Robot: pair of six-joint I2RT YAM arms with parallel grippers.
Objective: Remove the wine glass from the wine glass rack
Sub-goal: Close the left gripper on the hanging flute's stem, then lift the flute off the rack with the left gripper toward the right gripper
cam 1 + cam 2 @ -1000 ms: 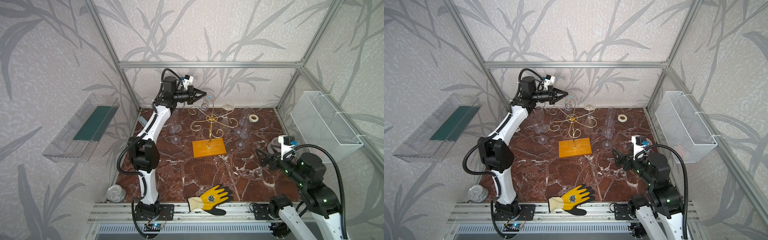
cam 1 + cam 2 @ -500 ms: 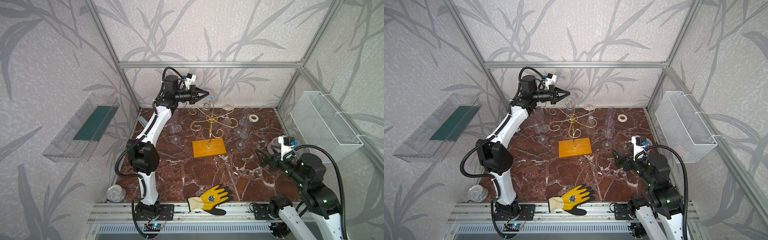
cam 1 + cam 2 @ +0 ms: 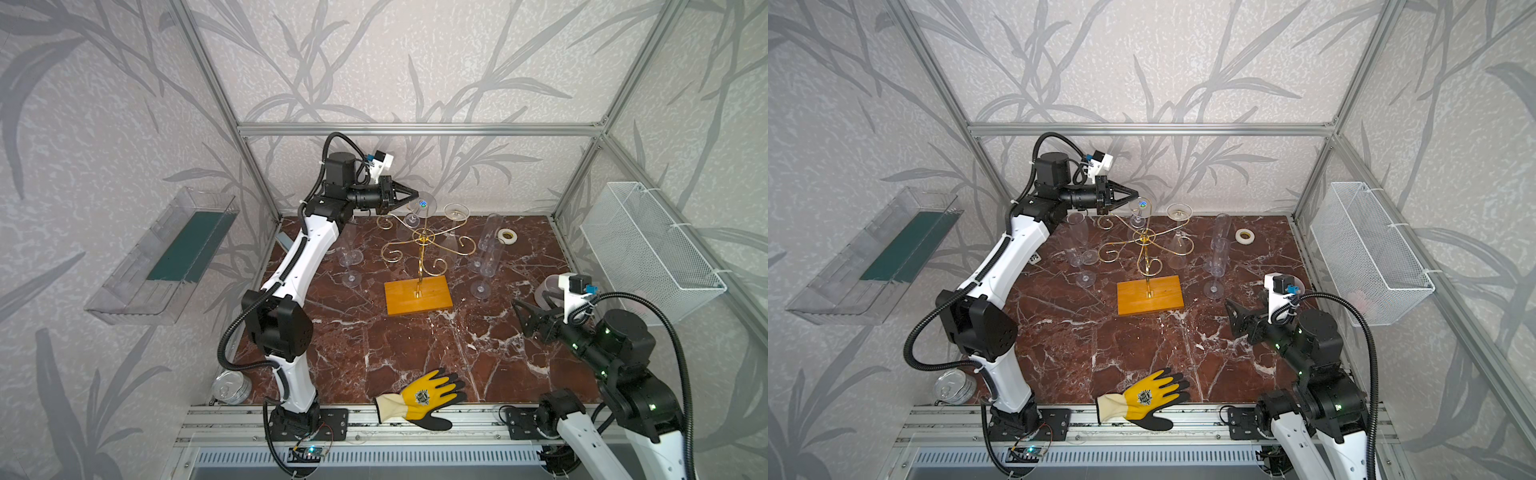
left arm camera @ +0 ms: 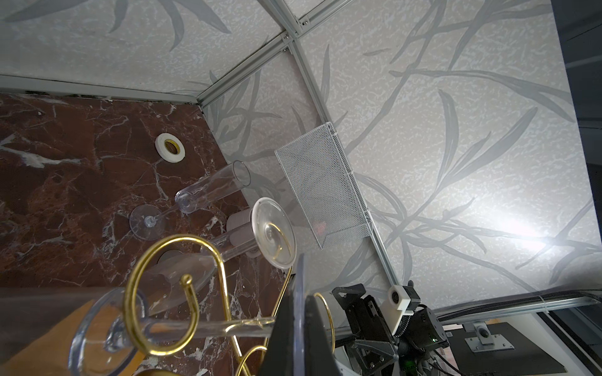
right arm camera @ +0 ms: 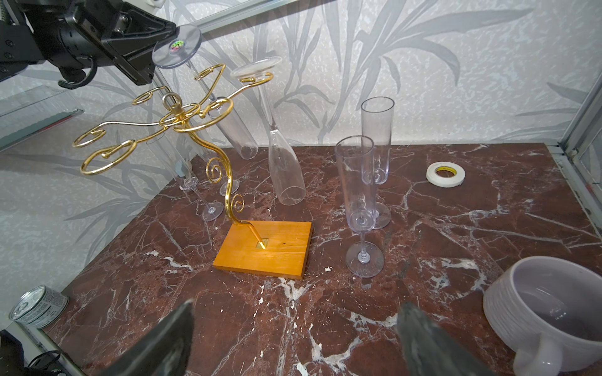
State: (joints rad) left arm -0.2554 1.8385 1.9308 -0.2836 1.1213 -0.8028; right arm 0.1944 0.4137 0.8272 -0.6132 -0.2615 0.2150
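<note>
**Item 1, front edge.** A yellow work glove (image 3: 424, 399) lay flat at the rim of the marble table (image 3: 415, 353). A tin can (image 3: 230, 386) stood at the front left corner. Neither was concerned in the work.

**Item 2, right gripper (image 5: 296, 304).** It hovered low over the front right of the marble, jaws spread wide with nothing between them. A grey mug (image 5: 498, 312) stood just beside it. Judged idle.

**Item 3, wine glass rack (image 3: 403, 297).** The orange base sat flat at mid-table, with the gold post upright and the curled arms spread above. Empty flutes stood on the marble: a pair on its left (image 3: 348, 257) and a pair on its right (image 5: 356, 182).

**Item 4, left gripper (image 3: 414, 195).** It reached in high from the rear left, clenched on the rim of the wine glass's foot.

**Item 5, wine glass (image 3: 423, 204).** It was inverted, with the bowl hanging tilted among the rear arms and the foot raised just above the wire. In the left wrist view the stem crossed a gold curl; whether it touched could not be told.

**Item 6, rear.** A second hanging glass (image 3: 456, 212) had its foot seated on the neighbouring arm. A tape roll (image 3: 507, 236) lay near the back wall.

**Step judged:** lift-out, with the glass gripped but not yet clear of the rack.

**Next move judged to require:**
- drawing the stem out through the curl's open mouth
- going slowly, since a pinch on a thin disc may slip
- keeping clear of the neighbouring glass
</note>
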